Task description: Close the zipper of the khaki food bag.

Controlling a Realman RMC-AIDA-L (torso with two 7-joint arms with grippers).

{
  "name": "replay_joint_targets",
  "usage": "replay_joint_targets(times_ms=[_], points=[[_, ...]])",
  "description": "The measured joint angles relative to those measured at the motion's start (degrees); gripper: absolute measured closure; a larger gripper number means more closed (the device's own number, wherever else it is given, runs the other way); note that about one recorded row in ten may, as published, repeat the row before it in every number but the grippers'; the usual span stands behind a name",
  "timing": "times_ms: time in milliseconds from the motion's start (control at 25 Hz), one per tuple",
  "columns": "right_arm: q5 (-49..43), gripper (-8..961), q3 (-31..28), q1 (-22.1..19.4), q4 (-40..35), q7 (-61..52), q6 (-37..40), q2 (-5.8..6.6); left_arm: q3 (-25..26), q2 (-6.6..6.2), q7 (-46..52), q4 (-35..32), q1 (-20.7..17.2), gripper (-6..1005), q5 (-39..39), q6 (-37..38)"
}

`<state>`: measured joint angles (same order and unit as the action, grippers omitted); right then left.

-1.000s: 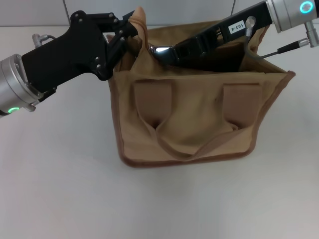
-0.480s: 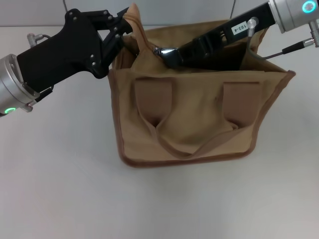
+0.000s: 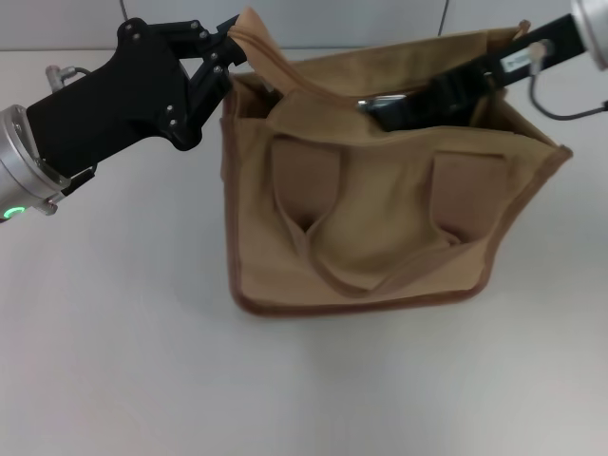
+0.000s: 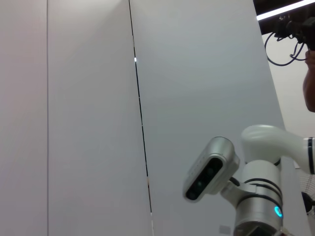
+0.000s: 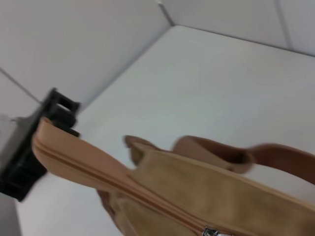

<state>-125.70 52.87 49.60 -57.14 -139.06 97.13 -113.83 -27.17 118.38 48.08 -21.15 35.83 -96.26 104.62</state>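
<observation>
Zip partly shut, mid-pull.
Left gripper (image 3: 226,49) pinches the zipper (image 5: 106,179) end on the bag (image 3: 380,237); right gripper (image 3: 385,106) clamps the slider; best pulled straight, track taut.

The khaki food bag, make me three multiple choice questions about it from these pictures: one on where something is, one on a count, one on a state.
1. Where does the left gripper hold the khaki food bag?
A. At its top corner on the robot's left
B. At its bottom edge
C. At a strap handle on the front

2. How many brown patches show on the bag's front face?
A. One
B. Two
C. Four

3. What is the state of the zipper?
A. Closed along its whole length
C. Torn off the bag
B. Closed on the left stretch, the slider partway along, the bag's mouth open on the right

Answers: 1 A, the head view shows the left fingers pinching the raised corner. 2 B, two patches sit side by side above the looped strap. 3 B, the right gripper is at the slider mid-track and the dark opening lies beyond it.
</observation>
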Motion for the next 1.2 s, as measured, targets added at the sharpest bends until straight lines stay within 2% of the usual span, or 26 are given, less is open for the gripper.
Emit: replay_joint_targets(times_ms=[240, 400, 520, 680, 720, 760, 840, 960, 1000, 1040, 1200], points=[[-6.56, 948, -7.92, -5.01, -10.68, -4.02, 5.14, 0.23, 0.10, -0.13, 0.00, -0.18, -0.64, 961, 1.28, 0.01], [-8.87, 949, -14.49, -6.09, -13.58, -4.48, 7.93, 0.97, 0.10, -0.23, 0.05, -0.22, -0.77, 959, 1.97, -0.22], [-8.47, 950, -17.60, -6.86, -14.56, -4.08, 9.06, 1.23, 0.11, -0.28, 0.07, -0.30, -0.77, 958, 2.41, -0.34], [-2.02, 951, -19.62, -8.99, -14.61, -0.76, 10.09, 1.20, 0.11, -0.28, 0.13, -0.30, -0.77, 956, 2.49, -0.47], [0.55, 952, -20.13, -9.88, -14.37, 0.64, 10.14, 1.10, 0.12, -0.28, 0.31, -0.30, -0.74, 956, 2.50, -0.68], [7.28, 952, -21.10, -12.07, -12.90, 4.50, 10.24, 0.96, 0.41, -0.26, 0.86, -0.29, -0.63, 956, 2.50, -1.21], [10.66, 944, -21.35, -13.16, -11.68, 6.36, 10.45, 0.96, 0.73, -0.26, 1.25, -0.30, -0.56, 955, 2.49, -1.58], [23.06, 931, -21.15, -17.12, -5.95, 14.99, 12.40, 1.34, 1.77, -0.25, 2.41, -0.30, -0.28, 954, 2.60, -2.68], [27.38, 894, -21.00, -18.99, -1.77, 21.56, 15.17, 1.61, 2.00, -0.26, 2.90, -0.32, -0.11, 953, 2.71, -3.01], [27.38, 857, -21.00, -18.99, -1.77, 21.56, 15.17, 1.61, 2.11, -0.25, 3.33, -0.37, 0.05, 953, 2.87, -3.26], [27.94, 708, -20.69, -20.85, 5.14, 34.98, 22.26, 1.42, 2.18, -0.25, 5.60, -1.21, 0.75, 951, 3.51, -4.58]])
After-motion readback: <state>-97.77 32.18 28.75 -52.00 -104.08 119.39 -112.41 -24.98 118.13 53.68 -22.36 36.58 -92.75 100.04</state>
